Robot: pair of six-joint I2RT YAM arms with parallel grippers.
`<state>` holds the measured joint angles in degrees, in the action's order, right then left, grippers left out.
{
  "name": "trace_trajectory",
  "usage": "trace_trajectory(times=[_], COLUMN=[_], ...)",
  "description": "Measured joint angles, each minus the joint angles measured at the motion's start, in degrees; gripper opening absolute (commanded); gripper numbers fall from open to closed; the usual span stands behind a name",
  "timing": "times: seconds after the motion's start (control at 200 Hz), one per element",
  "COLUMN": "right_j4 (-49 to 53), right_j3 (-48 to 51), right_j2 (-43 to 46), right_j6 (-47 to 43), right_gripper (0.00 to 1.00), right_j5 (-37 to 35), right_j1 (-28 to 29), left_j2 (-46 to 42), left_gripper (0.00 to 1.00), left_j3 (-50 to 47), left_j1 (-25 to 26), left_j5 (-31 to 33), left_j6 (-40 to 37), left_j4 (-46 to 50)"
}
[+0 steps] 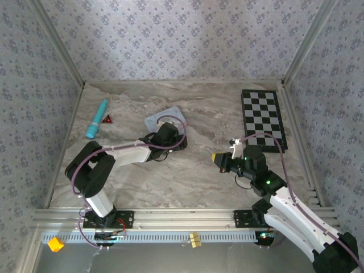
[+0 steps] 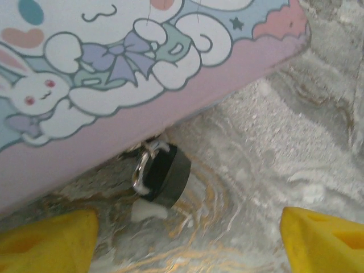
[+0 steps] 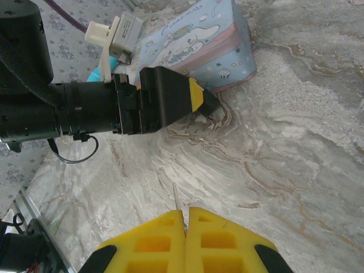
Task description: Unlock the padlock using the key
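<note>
Padlock is sitting just beyond the wide-open left gripper.
Right gripper is pinching the key; steadying the lock first seems wise.

Black padlock, silvery shackle, pastel blue-pink cartoon tin, grey-beige marbled table; black-and-white checkerboard

Checkerboard, teal tube, cartoon tin lie apart.

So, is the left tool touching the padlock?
Apart. Left wrist view: bare table shows between the padlock and both fingers of the left tool.
</note>
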<state>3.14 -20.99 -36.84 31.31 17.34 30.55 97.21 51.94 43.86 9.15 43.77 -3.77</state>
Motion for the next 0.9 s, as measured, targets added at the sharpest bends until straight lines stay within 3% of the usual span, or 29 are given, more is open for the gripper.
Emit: trace_trajectory(times=[0.515,0.899], right_j4=[0.1,0.1], right_j3=[0.2,0.2], right_j2=[0.6,0.9], right_j6=[0.0,0.0], right_gripper=[0.00,0.00], right_j5=[0.1,1.1], right_j1=[0.0,0.0], left_j2=[6.1,6.1], left_gripper=[0.65,0.49], left_j3=[-1.7,-3.9], left_j1=[-0.8,-4.8], left_j5=[2.6,1.9], left_j6=[9.3,9.9], left_j4=[-8.5,-13.0])
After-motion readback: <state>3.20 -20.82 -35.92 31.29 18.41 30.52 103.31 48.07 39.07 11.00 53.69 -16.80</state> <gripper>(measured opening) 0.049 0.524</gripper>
